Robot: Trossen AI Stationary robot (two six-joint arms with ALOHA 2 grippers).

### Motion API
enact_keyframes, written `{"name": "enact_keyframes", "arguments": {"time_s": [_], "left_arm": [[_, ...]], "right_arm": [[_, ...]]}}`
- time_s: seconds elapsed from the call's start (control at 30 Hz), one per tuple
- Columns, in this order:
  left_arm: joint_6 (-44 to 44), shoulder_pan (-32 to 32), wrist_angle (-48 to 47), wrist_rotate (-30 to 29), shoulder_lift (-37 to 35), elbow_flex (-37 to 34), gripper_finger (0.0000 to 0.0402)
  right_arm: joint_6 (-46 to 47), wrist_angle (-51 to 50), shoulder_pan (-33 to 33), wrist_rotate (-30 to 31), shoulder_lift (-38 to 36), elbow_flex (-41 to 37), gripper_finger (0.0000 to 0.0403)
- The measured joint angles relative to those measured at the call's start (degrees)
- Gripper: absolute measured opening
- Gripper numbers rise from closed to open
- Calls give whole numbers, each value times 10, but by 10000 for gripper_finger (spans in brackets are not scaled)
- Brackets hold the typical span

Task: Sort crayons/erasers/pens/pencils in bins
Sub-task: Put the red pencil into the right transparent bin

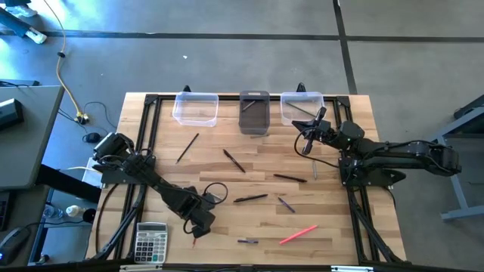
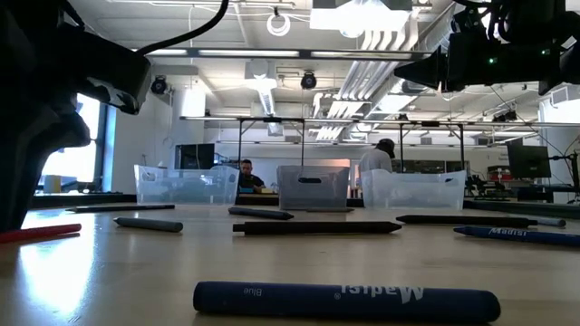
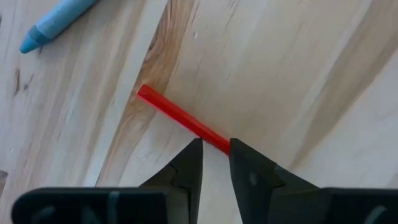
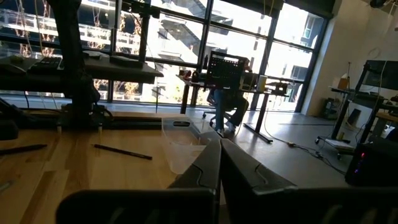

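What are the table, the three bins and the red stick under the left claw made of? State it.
Table: pale wood planks, matte, with visible grain. Clear bins: see-through, likely plastic. Dark bin: smoky, probably plastic too. Red stick: smooth, even red; wax, plastic or painted wood, I cannot tell. The left claw straddles it.
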Motion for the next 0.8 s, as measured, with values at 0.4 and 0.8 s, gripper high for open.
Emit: {"name": "enact_keyframes", "arguments": {"time_s": [0.4,0.8], "left_arm": [[-14,18,-48,-3,-7,8,72],[-126,6,-51,25,-11,11,120]], "right_arm": [[0,0,0,0,0,0,0],[-3,0,0,0,0,0,0]]}}
